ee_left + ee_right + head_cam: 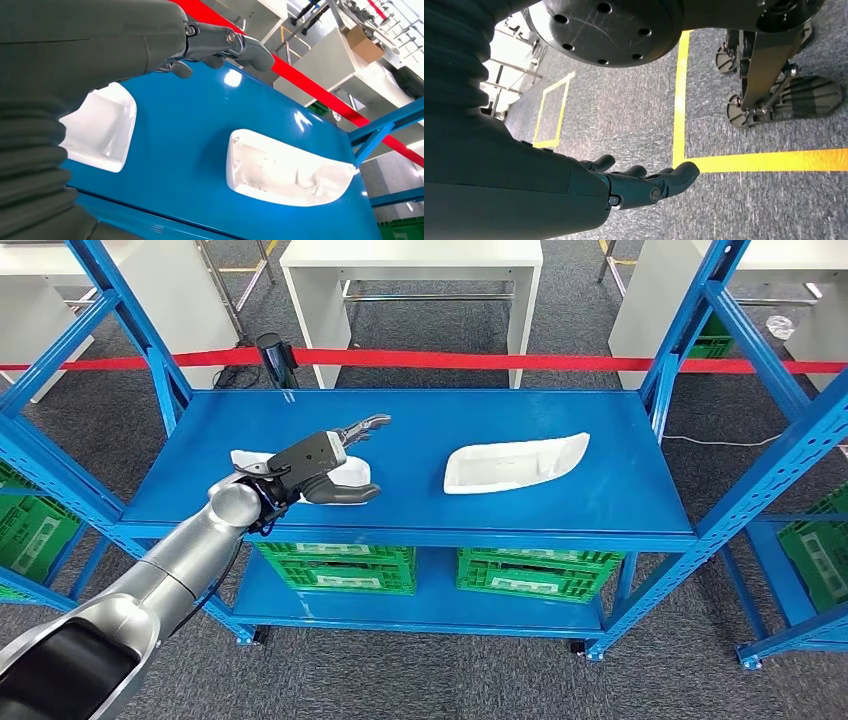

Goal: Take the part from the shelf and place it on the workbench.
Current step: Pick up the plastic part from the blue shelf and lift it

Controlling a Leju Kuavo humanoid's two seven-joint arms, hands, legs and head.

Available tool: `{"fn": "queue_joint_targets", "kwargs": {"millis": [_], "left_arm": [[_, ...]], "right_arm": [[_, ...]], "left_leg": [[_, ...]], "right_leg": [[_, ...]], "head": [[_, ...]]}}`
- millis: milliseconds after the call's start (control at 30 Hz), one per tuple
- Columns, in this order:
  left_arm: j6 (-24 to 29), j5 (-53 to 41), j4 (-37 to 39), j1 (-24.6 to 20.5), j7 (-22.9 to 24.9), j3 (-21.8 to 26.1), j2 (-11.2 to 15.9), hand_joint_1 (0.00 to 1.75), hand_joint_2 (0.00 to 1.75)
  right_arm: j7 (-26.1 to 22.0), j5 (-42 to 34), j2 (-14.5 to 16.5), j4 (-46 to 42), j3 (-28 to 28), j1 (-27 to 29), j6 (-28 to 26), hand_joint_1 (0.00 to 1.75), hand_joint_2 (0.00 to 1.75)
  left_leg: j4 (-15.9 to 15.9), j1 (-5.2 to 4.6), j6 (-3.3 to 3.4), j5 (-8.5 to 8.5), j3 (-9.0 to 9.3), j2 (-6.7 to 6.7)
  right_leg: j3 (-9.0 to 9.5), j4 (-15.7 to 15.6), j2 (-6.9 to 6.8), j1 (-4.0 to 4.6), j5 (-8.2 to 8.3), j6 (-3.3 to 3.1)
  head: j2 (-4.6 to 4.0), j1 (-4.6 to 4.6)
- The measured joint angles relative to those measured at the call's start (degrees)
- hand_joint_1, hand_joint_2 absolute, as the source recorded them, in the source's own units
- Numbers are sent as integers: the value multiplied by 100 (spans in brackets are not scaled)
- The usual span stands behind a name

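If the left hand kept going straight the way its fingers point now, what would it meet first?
Probably nothing: the left hand hovers over the near white part, fingers aimed across bare blue shelf toward the red barrier tape. Height is unclear.

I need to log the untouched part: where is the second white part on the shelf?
In the head view, the second white part lies on the blue shelf, right of centre, apart from the left hand.

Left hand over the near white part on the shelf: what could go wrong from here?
1. The left hand hovers open over the left white part, fingers extended past it; closing now may catch only an edge and let it slip.
2. That part lies near the front edge of the blue shelf; a nudge could push it off.
3. A second white part lies close by; a wide sweep might knock it.
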Motion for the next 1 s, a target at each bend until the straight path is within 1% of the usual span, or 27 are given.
{"fn": "queue_joint_targets", "kwargs": {"millis": [33, 100, 233, 467, 600, 733, 933, 1000], "left_arm": [[-5, 2, 0, 3, -3, -1, 4, 0, 175], [-57, 15, 0, 7, -36, -5, 13, 0, 175], [-169, 54, -2, 11, -179, -24, 18, 0, 175], [-62, -71, 8, 8, -338, -85, 1, 0, 175], [357, -553, 47, -8, -410, -148, 3, 0, 175], [773, -1152, 139, -35, -359, -319, 34, 0, 175], [1427, -2044, 393, -92, -111, -693, 55, 0, 175], [1565, -2301, 539, -120, -45, -849, 44, 0, 175]], "right_arm": [[0, 1, 0, 0, 0, 0, 0, 0, 175], [0, 1, 0, 0, 0, 0, 0, 0, 175], [-5, -11, 0, 0, -2, 1, -7, 0, 175], [-17, -56, 0, 0, -39, 9, -42, 0, 175], [-26, -56, 0, 0, -74, 12, -50, 0, 175], [-32, -49, 0, 0, -83, 13, -49, 0, 175], [-5, -40, 0, 0, -95, 12, -48, 0, 175], [0, -36, 0, 0, -109, 12, -48, 0, 175]], "left_leg": [[-2, 2, -19, 2, 1, 0], [-2, 2, -25, 4, 1, 0], [3, 0, -27, 5, 2, -1], [15, -9, -20, 0, 0, -1], [20, -11, -14, -4, -1, 0], [22, -12, -11, -6, -1, 0], [22, -12, -11, -6, 0, 0], [22, -12, -11, -6, 0, 0]], "right_leg": [[1, 1, 0, 0, 0, 0], [2, 1, 0, 0, 0, -1], [8, -1, -4, -8, 1, 1], [13, -4, -4, -27, 3, 6], [15, -5, -4, -29, 5, 10], [16, -5, -3, -30, 5, 11], [16, -5, -3, -29, 5, 12], [16, -5, -3, -29, 6, 11]], "head": [[0, 1], [0, 1], [0, 1], [0, 1], [0, 1], [0, 1], [0, 1], [0, 1]]}}
